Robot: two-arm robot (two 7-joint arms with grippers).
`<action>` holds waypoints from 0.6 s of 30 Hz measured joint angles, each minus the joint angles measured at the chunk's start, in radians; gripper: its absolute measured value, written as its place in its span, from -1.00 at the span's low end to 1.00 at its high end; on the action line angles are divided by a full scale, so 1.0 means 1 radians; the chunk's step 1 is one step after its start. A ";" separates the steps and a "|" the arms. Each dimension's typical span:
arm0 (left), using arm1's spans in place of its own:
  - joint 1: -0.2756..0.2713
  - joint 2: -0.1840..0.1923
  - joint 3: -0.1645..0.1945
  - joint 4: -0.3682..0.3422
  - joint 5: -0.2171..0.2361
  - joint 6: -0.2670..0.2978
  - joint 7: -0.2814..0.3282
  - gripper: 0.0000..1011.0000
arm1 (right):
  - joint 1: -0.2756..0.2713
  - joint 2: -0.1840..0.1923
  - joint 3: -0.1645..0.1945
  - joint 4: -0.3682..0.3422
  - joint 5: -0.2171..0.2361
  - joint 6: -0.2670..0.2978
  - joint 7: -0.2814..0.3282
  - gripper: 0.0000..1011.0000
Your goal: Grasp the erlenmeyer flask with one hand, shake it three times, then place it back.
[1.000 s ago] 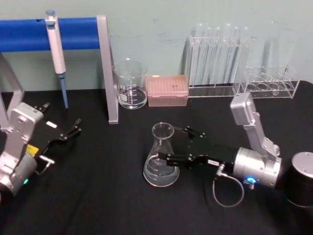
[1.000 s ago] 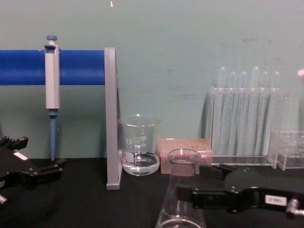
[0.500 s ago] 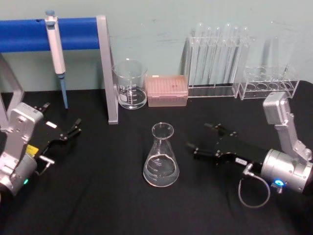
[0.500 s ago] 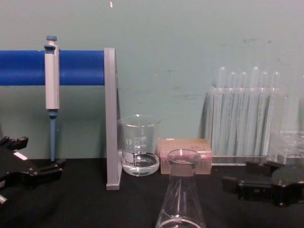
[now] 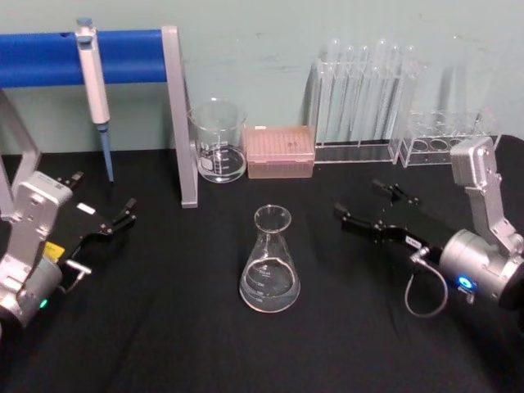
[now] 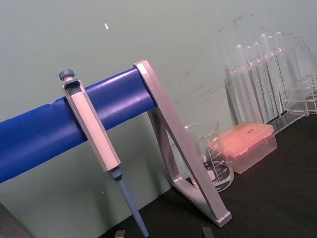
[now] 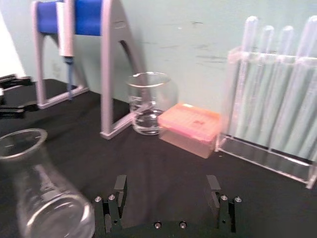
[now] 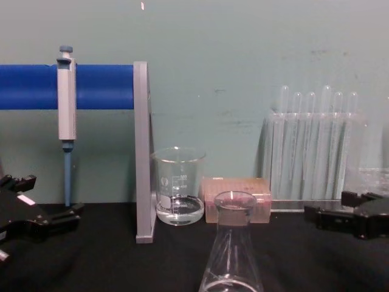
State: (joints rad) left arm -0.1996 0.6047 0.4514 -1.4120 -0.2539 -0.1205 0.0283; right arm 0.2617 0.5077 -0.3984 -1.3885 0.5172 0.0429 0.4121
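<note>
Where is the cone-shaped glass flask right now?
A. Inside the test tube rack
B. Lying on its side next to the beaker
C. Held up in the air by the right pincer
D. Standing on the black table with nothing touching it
D: the erlenmeyer flask stands upright on the black table, with the open right pincer apart from it.
</note>
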 joint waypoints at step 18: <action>0.000 0.000 0.000 0.000 0.000 0.000 0.000 0.98 | 0.111 -0.132 -0.015 0.195 -0.099 -0.016 -0.044 0.98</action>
State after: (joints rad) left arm -0.1995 0.6047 0.4514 -1.4120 -0.2539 -0.1205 0.0283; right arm 0.3726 0.3758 -0.4132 -1.1935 0.4180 0.0272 0.3677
